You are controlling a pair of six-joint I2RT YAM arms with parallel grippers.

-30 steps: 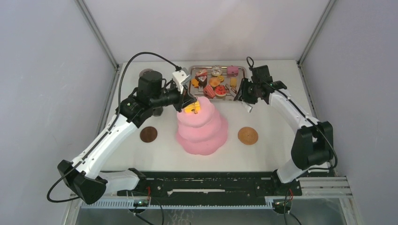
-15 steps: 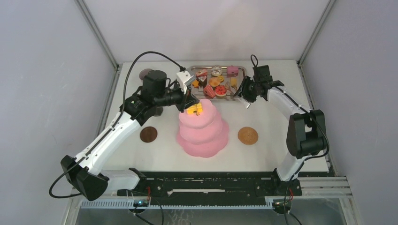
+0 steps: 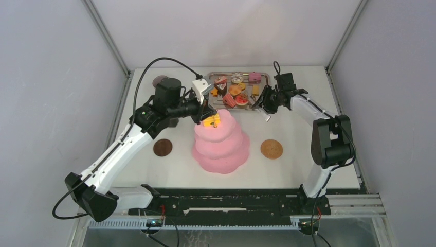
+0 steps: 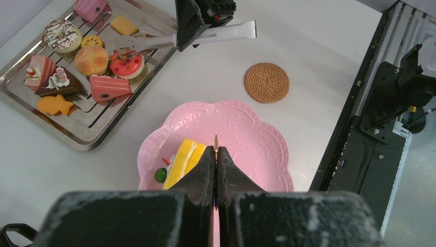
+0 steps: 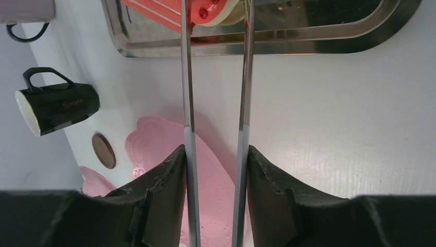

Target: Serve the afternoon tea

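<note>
The left arm (image 3: pixel 123 149) and right arm (image 3: pixel 308 106) have glossy white link shells between bulky black joint housings. Just behind the left gripper (image 4: pixel 216 154) is a white camera block (image 3: pixel 199 86), with a thin black cable (image 3: pixel 163 58) looping behind it. The right gripper (image 5: pixel 216 154) has matte black, grainy fingers (image 5: pixel 159 180), like the left.

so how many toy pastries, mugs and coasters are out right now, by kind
toy pastries: 11 (10 on the steel tray, 1 on the pink stand)
black mug: 1
mauve mug: 1
coasters: 2
total: 15
</note>
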